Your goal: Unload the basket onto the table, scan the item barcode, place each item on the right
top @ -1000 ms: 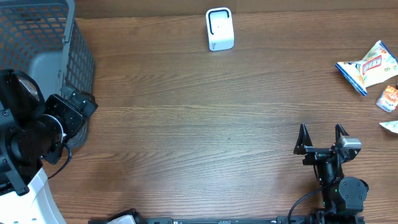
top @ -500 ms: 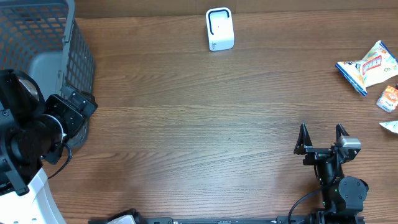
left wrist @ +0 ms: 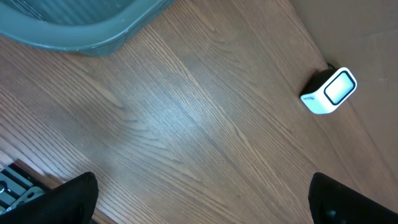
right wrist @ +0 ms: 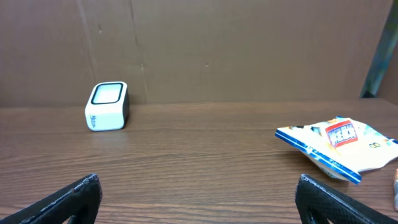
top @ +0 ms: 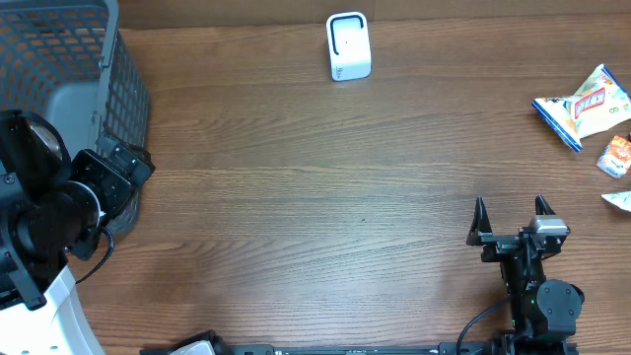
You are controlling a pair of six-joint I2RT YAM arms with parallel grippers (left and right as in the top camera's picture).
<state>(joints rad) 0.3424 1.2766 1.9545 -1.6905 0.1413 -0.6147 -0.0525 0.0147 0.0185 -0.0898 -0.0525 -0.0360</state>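
Low at the near right of the table [top: 296,197], my right gripper [top: 510,209] hangs with its jaws spread wide and nothing between them, fingers pointing toward the far edge. Ahead of it and off to its right, well apart from the fingertips, a blue, white and yellow snack packet [top: 584,106] lies flat on the wood. Its long axis runs roughly across my line of reach, one corner aimed back toward the middle of the table. A small orange packet [top: 616,156] sits just to its right, nearer the right edge. Farther out, ahead and to the left, the white scanner [top: 347,46] stands by the far edge, its window angled upward. My left gripper [left wrist: 205,208] is also spread and empty, far across the table beside the grey basket [top: 59,59]. I judge the packet to be the item to scan and the right arm much the nearer to it. No barcode shows from here.
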